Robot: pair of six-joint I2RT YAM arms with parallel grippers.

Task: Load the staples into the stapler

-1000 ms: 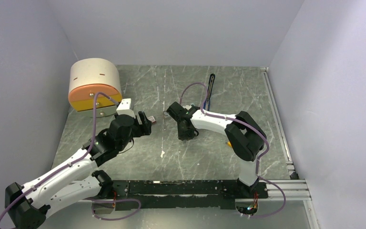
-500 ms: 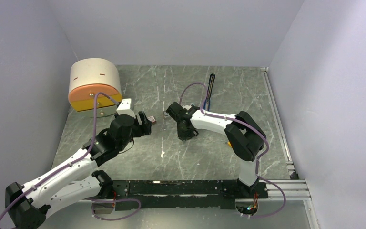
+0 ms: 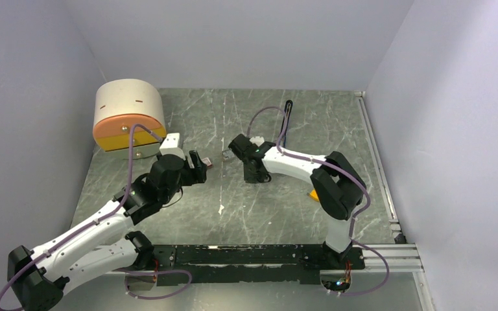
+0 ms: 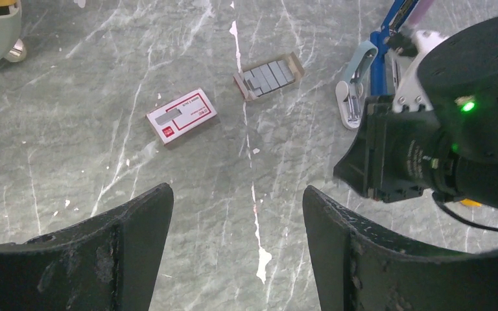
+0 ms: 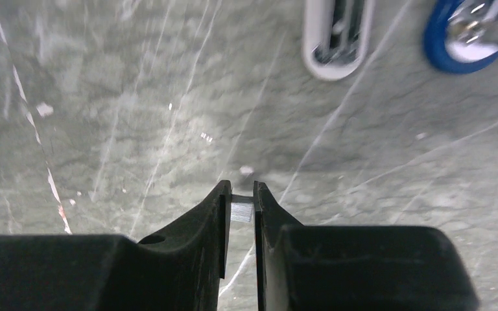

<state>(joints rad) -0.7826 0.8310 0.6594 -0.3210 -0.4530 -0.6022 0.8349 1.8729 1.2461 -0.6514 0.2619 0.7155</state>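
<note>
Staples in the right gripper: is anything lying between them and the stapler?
Mostly bare table. The right gripper pinches the staples; a pale-blue piece lies close beside the stapler, toward the gripper.

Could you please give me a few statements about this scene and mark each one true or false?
1. The left fingers stand open with nothing between them. True.
2. The right fingers are spread wide and empty. False: they pinch a small silvery strip.
3. The red-and-white box lies apart from the open tray of staples. True.
4. The cream-and-orange drum stands by the right wall. False: it stands at the far left.
</note>
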